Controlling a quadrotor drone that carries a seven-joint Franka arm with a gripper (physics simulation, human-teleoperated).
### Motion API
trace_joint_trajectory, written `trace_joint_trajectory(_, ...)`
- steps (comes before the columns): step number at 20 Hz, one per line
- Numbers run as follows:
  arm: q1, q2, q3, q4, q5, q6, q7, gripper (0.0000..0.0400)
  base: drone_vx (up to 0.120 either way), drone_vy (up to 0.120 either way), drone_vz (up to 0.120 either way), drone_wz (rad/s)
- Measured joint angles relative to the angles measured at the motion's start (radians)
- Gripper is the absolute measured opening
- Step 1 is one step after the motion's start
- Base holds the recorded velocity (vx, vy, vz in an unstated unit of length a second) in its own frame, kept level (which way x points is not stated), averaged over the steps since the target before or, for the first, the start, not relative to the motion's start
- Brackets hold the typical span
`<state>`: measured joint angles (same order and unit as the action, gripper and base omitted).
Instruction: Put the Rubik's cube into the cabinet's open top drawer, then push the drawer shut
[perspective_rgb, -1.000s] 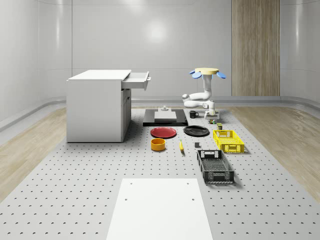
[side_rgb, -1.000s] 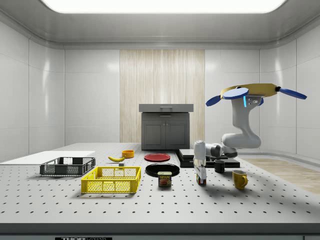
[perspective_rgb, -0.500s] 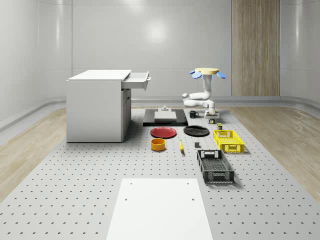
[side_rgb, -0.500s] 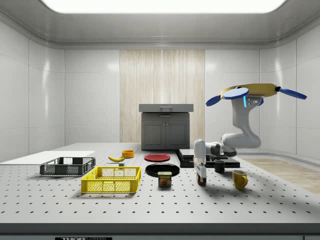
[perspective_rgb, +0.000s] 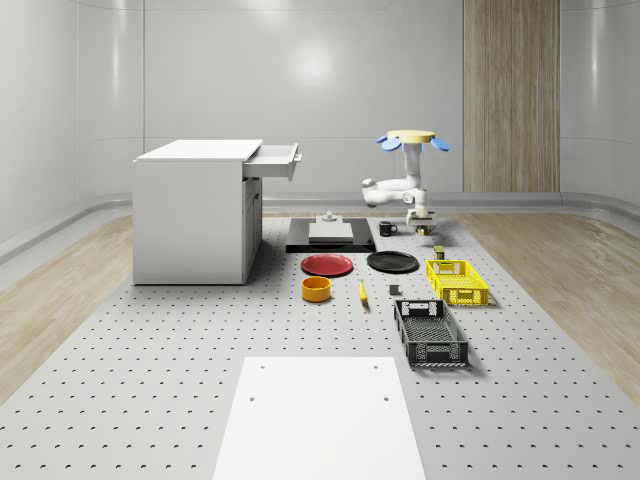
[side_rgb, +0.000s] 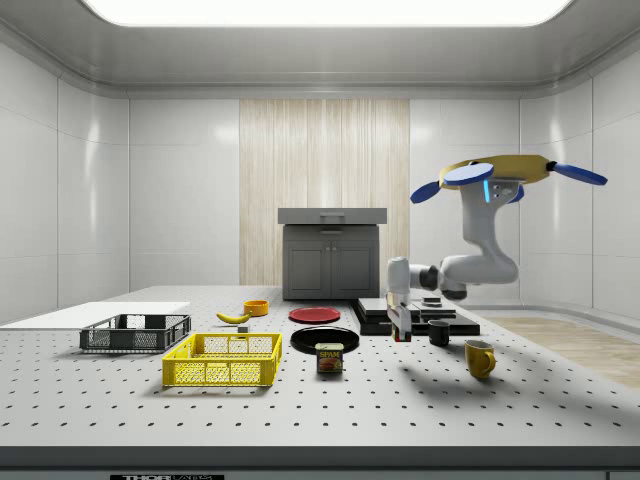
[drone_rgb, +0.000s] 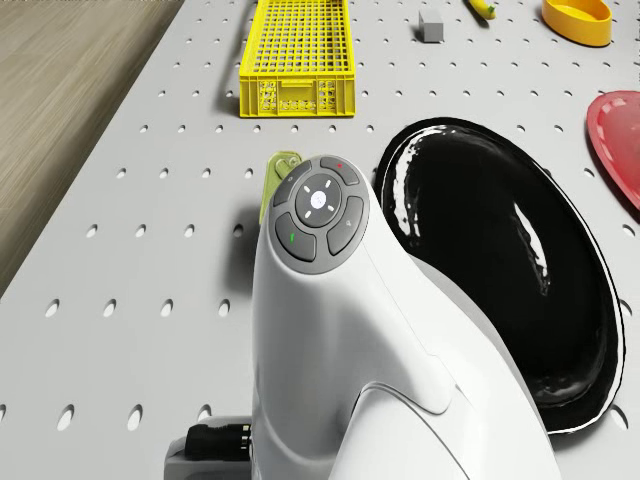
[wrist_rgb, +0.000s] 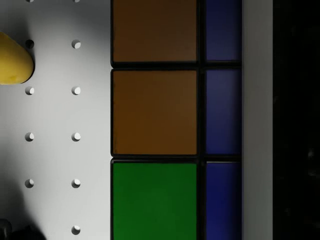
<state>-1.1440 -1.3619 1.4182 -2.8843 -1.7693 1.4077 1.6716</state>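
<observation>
Rubik's cube (wrist_rgb: 155, 115) cut off by wrist view's edges, hand (side_rgb: 403, 335) too small to tell

A yellow crate (perspective_rgb: 457, 281) sits on the perforated surface (perspective_rgb: 180, 370), with a black crate (perspective_rgb: 430, 333) nearer the whole-scene camera; a red plate (perspective_rgb: 328, 265) lies beside a black plate (perspective_rgb: 392, 262); an orange bowl (perspective_rgb: 316, 289) stands near a banana (perspective_rgb: 362, 292); a yellow mug (side_rgb: 480, 358) stands well apart from a tin can (side_rgb: 329, 358).

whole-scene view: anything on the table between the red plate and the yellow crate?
Yes, the black plate lies between the red plate and the yellow crate, toward the far side; the whole-scene view shows it.
</observation>
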Motion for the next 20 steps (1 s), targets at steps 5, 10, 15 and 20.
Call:
trace_joint_trajectory(5, -0.006, -0.017, 0.021, 0.000, 0.025, 0.011, 0.005, 0.0325, 0.120, -0.120, 0.120, 0.000)
trace_joint_trajectory(10, -0.009, -0.036, 0.030, 0.000, 0.038, 0.027, 0.009, 0.0325, 0.120, -0.120, 0.120, 0.000)
trace_joint_trajectory(15, -0.012, -0.053, 0.035, 0.001, 0.047, 0.043, 0.011, 0.0325, 0.000, -0.120, 0.120, 0.000)
trace_joint_trajectory(20, -0.014, -0.070, 0.038, 0.001, 0.055, 0.059, 0.013, 0.0325, 0.000, -0.120, 0.120, 0.000)
